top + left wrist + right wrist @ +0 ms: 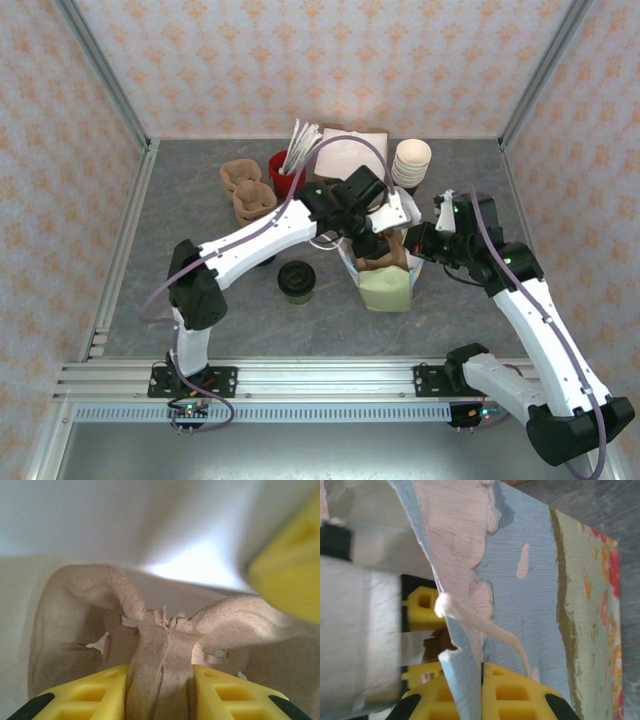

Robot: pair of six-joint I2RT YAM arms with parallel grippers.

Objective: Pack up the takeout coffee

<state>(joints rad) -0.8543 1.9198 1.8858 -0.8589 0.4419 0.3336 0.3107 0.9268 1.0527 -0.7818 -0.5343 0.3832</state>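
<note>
The takeout coffee (297,281), a small greenish cup with a black lid, stands on the table left of the paper bag (386,288). My left gripper (374,240) reaches into the bag's mouth. Its yellow fingers (100,695) are shut on the middle ridge of a brown pulp cup carrier (160,640), with the bag's white inner wall (150,525) behind. My right gripper (419,246) is at the bag's right rim. In the right wrist view that gripper (481,669) is shut on the edge of the bag's printed blue wall (530,580), beside its white cord handle (485,625).
A stack of cream lidless cups (411,160) stands at the back right. More brown carriers (247,188), a red holder with paper sleeves (286,166) and flat bags (350,155) line the back. Free table lies in front of the coffee.
</note>
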